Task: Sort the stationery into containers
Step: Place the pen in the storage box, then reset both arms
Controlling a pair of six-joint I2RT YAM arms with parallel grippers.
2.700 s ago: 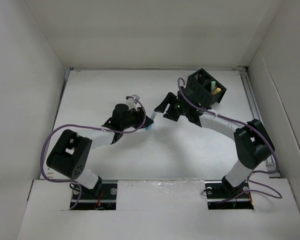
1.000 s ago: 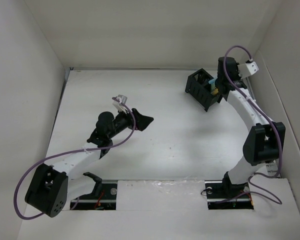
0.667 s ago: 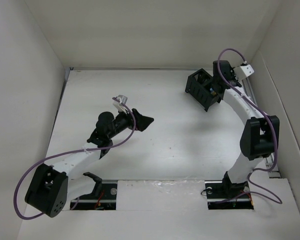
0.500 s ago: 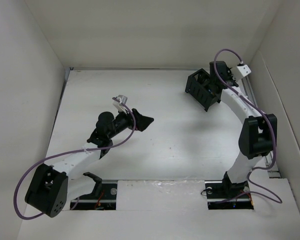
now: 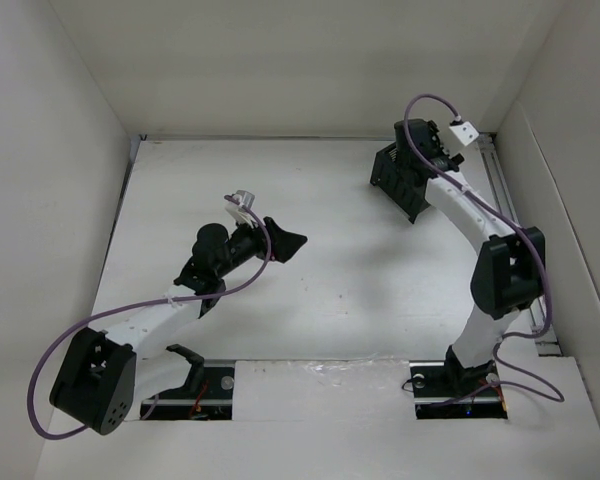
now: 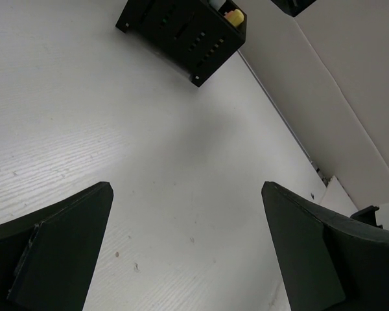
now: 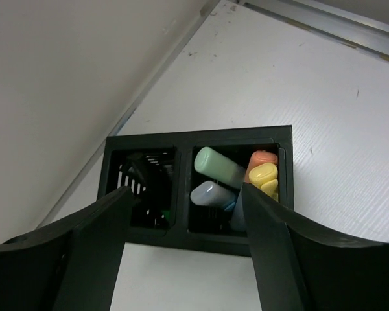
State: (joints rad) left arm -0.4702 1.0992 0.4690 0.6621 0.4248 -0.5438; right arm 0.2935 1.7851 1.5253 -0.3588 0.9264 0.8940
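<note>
The black mesh organizer (image 7: pixel 201 236) stands at the back right of the table (image 5: pixel 392 182). In the right wrist view its right compartment holds several markers: a green one (image 7: pixel 217 165), a pale blue one (image 7: pixel 211 193), an orange one (image 7: pixel 262 159) and a yellow one (image 7: pixel 264 175). A small green spot (image 7: pixel 166 214) shows deep in the left compartment. My right gripper (image 7: pixel 185 194) hangs open just above the organizer (image 5: pixel 420 160), with nothing between its fingers. My left gripper (image 5: pixel 285 240) is open and empty over mid-table (image 6: pixel 187 191), where the organizer (image 6: pixel 181 26) shows far off.
White walls close in the table on the left, back and right; the organizer stands close to the right wall. A metal rail (image 7: pixel 324 26) runs along the table's edge beyond the organizer. The white board (image 5: pixel 310 400) covers the near edge by the arm bases.
The right gripper has shifted left over the organizer and opened, letting go of the pale blue marker. The left arm has stayed still over the last second.
</note>
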